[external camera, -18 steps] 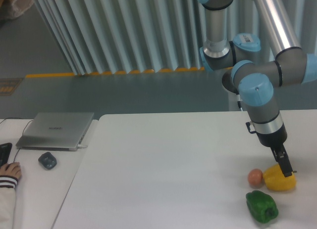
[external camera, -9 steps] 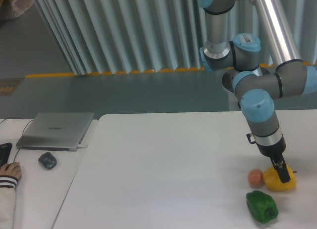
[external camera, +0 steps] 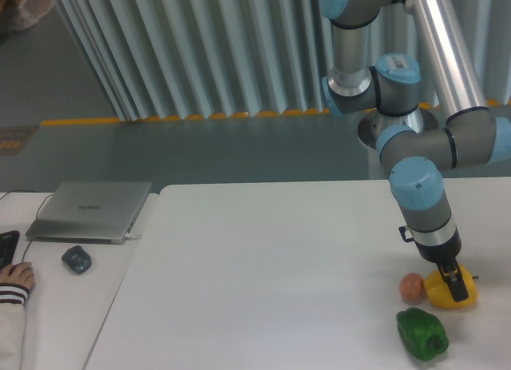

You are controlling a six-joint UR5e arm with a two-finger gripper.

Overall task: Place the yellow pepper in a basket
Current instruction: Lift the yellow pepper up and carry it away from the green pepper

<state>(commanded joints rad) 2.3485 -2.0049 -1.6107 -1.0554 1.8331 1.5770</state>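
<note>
Grey ribbed panels and a dull floor with a yellow stripe fill the background, and in front of them stands the wide white desk, bare over most of its top. No basket shows anywhere in view.

From the upper right the grey-and-blue robot arm bends down toward the desk's near right part. On a lower side surface to the left lie a closed silver laptop, a small dark computer mouse, and a person's hand in a striped cuff at the edge of the frame.

Three small things sit together near the arm's tip. The glossy green bell pepper lies nearest the front edge. Just behind it rests the glossy, lobed yellow bell pepper, and the small orange-pink egg-like ball sits just beside the yellow pepper's left flank.

The black two-finger gripper is down over the yellow pepper's top; whether its jaws are wide, narrow or pressing on the skin cannot be told at this size.

The yellow pepper looks light, hollow and firm, but its shiny curved skin is probably slippery. A hold across the broad middle, with the jaws seated in the grooves between lobes, seems safer than pinching the small stem, and gentle pressure should do.
</note>
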